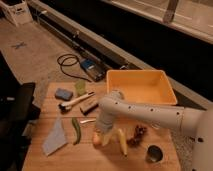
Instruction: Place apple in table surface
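The apple (97, 140), small and yellow-orange, is low over the wooden table surface (105, 161), left of the middle and near the front edge. My gripper (99, 133) comes straight down onto it from the white arm (150, 116) that reaches in from the right. The gripper's tip sits right at the apple's top. I cannot tell whether the apple rests on the planks or hangs just above them.
A long yellow corn-like item (120, 141) and a dark grape bunch (137, 135) lie right of the apple, with a metal cup (154, 154) beyond. A green pod (76, 131) and blue cloth (56, 138) lie left. A yellow bin (142, 86), brush (75, 101) and sponges (63, 93) sit behind.
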Controlling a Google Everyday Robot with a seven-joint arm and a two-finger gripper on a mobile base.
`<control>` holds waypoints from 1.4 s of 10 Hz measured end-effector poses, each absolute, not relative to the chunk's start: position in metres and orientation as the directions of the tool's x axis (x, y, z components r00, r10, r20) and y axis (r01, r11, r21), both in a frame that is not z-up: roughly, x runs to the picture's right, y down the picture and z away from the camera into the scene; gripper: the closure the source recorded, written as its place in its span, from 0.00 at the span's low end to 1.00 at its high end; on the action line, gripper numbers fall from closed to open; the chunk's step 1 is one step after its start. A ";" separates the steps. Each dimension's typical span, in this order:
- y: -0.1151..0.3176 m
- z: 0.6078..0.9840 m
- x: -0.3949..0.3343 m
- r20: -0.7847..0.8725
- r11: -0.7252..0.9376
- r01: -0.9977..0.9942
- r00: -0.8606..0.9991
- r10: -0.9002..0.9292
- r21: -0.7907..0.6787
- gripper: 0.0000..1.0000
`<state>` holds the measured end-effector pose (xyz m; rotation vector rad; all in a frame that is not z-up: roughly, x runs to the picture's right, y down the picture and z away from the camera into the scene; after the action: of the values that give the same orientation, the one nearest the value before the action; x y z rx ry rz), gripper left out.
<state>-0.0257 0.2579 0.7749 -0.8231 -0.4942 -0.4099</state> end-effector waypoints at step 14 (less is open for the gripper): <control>0.203 0.747 0.036 0.417 0.773 0.348 0.901 -0.119 -0.530 0.69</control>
<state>0.0362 0.2033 0.7467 -0.6410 -0.3758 -0.2598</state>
